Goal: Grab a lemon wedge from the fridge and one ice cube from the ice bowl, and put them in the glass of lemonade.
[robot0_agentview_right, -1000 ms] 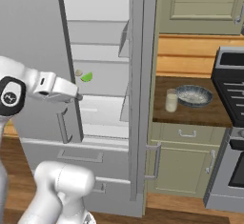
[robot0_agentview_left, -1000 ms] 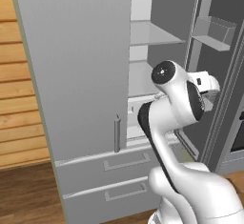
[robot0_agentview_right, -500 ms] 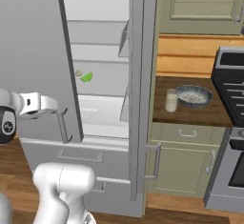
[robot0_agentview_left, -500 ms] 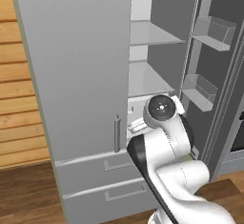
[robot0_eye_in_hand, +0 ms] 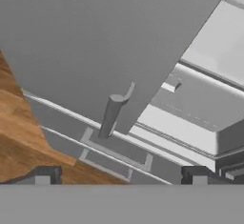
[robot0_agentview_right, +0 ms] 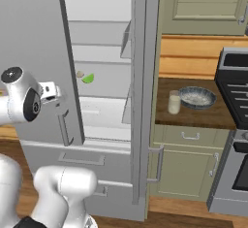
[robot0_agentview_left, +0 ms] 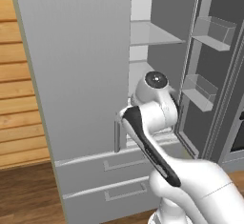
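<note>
Hand view showed the jaws spread wide and empty, the two dark fingertips [robot0_eye_in_hand: 44,175] rising at the bottom edge with nothing between them. Just beyond them stood the upper end of the vertical bar handle [robot0_eye_in_hand: 110,116] on the fridge [robot0_agentview_right: 38,38] door, near but not touched, with the lower drawers [robot0_eye_in_hand: 114,154] past it. In the right base view the gripper [robot0_agentview_right: 52,91] hung beside the closed left door, just above that door's handle and outside the open compartment. The lemon wedge [robot0_agentview_right: 88,78] lay on a shelf inside the fridge, further in than the gripper and slightly above it, beside a small pale object [robot0_agentview_right: 80,74] too small to identify. Beyond the fridge's open right door, on the desk [robot0_agentview_right: 193,118], the glass of lemonade [robot0_agentview_right: 174,102] stood just beside the ice bowl [robot0_agentview_right: 197,97].

The step in hand was judged to be the reach for the door handle. Good practice would be to line up with the bar first, keep the jaws parted until they straddle it, and close firmly, since a loose grip could slip.
</note>
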Tool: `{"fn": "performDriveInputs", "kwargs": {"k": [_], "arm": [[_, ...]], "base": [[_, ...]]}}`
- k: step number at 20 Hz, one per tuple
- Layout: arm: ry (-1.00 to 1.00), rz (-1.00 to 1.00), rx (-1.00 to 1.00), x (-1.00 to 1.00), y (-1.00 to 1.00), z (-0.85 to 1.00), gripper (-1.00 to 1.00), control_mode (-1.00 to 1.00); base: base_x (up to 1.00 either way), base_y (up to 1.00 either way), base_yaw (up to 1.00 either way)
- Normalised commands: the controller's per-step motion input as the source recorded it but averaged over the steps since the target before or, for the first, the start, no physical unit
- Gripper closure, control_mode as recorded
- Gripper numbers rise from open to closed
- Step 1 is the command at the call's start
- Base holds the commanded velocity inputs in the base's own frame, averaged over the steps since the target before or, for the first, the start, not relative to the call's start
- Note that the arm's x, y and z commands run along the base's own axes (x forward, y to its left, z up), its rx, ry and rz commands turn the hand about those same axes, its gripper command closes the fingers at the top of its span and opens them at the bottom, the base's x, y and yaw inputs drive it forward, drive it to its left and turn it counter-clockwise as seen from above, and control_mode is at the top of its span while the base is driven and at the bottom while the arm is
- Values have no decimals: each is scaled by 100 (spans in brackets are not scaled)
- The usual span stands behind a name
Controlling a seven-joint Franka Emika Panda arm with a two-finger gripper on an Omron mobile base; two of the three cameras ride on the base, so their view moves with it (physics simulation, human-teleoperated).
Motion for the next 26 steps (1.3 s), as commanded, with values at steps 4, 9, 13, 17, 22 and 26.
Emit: {"fn": "performDriveInputs", "kwargs": {"k": [4,9,13,17,22,26], "arm": [[1,-6,1,84,3,-78,-100,-100],[-7,-27,18,100,0,-94,-100,-100],[-5,-21,24,43,18,-83,-100,-100],[3,-1,12,-14,8,-25,-100,-100],[1,0,4,-19,4,-1,-100,-100],[0,-6,0,16,42,-10,-100,-100]], "base": [[0,0,0],[0,0,0],[0,0,0],[0,0,0],[0,0,0],[0,0,0]]}}
